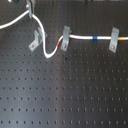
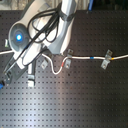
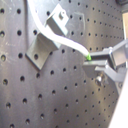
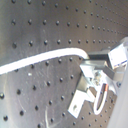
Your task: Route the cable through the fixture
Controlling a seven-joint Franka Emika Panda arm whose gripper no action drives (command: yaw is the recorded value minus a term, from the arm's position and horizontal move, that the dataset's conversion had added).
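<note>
The white cable (image 1: 80,37) runs from the first exterior view's left up to my gripper (image 1: 30,11) at the top. From there it drops past the right side of the broad grey fixture (image 1: 35,40), outside its slot. It loops low, then rises with its red-orange mark (image 1: 63,44) through the middle clip (image 1: 65,35). My gripper is shut on the cable above and behind the fixture. In the first wrist view the cable (image 3: 60,40) crosses over the fixture (image 3: 47,37) into my gripper (image 3: 93,62). In the second wrist view my gripper (image 4: 91,67) pinches the cable (image 4: 45,59).
The cable's blue band (image 1: 93,37) lies between the middle clip and a right clip (image 1: 114,40), which also holds the cable. All stand on a black perforated board (image 1: 65,95). In the second exterior view the arm (image 2: 35,35) overhangs the board's left, with the fixture (image 2: 44,65) below it.
</note>
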